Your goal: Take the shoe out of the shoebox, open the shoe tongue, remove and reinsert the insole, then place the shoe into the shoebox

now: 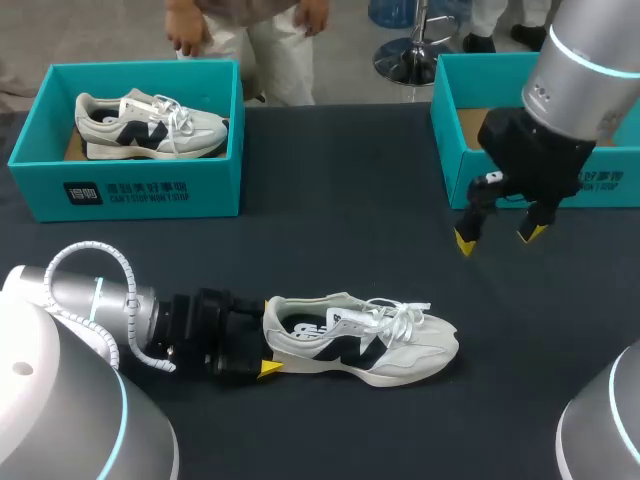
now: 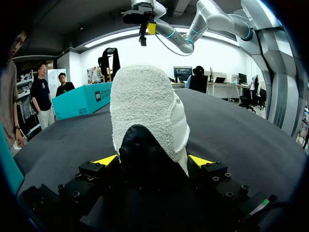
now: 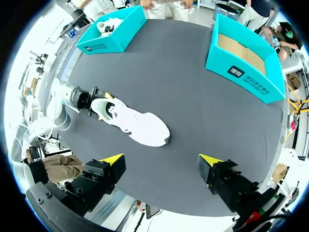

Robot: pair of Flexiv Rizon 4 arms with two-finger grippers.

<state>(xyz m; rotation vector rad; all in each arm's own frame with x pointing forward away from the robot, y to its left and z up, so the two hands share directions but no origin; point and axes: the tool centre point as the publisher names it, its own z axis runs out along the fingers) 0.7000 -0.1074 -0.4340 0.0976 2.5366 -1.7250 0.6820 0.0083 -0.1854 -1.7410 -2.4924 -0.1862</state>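
Head view, left to right. At 10 o'clock on the dark desk (image 1: 340, 230) stands the left shoebox (image 1: 140, 190), teal and lidless, with a boxed sneaker (image 1: 150, 125) lying inside it, toe toward 3 o'clock. At 6 o'clock the task's sneaker (image 1: 370, 340), white and grey with black side panels and white laces, lies upright on its sole on the bare desk, heel toward 9 o'clock and toe toward 3 o'clock, well apart from both boxes. At 2 o'clock stands the right shoebox (image 1: 520, 185), teal and open, showing only brown card inside.

Open room: a broad band of uncovered desk runs between the two boxes and the sneaker. From the toe toward 3 o'clock the cloth is also free. The sneaker lies around the middle of the desk.

Tools: the left tool (image 2: 153, 162) comes in from 9 o'clock, level with the desk, and is clamped on the sneaker's heel, a yellow tip pressed against each side. The right tool (image 1: 497, 238) hangs above the desk just in front of the right shoebox, tips downward, fingers spread apart and holding nothing.
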